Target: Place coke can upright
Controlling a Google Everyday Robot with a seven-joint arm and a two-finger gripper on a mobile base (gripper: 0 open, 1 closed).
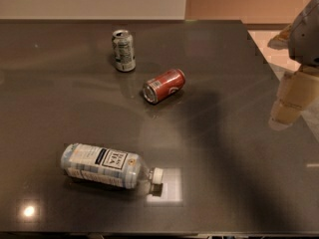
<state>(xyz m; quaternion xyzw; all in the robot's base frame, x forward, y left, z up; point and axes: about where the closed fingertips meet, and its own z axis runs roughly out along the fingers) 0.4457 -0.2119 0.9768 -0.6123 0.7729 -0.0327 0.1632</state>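
Note:
The coke can (164, 85) is a red can with silver ends. It lies on its side near the middle of the dark table (224, 158), with its silver end facing the front left. My gripper (290, 102) hangs at the right edge of the camera view, over the table's right side. It is well to the right of the can, apart from it, and holds nothing that I can see.
A pale green-white can (123, 50) stands upright behind and left of the coke can. A clear labelled plastic bottle (107, 166) lies on its side at the front left, cap to the right. The table's right edge runs diagonally by the gripper.

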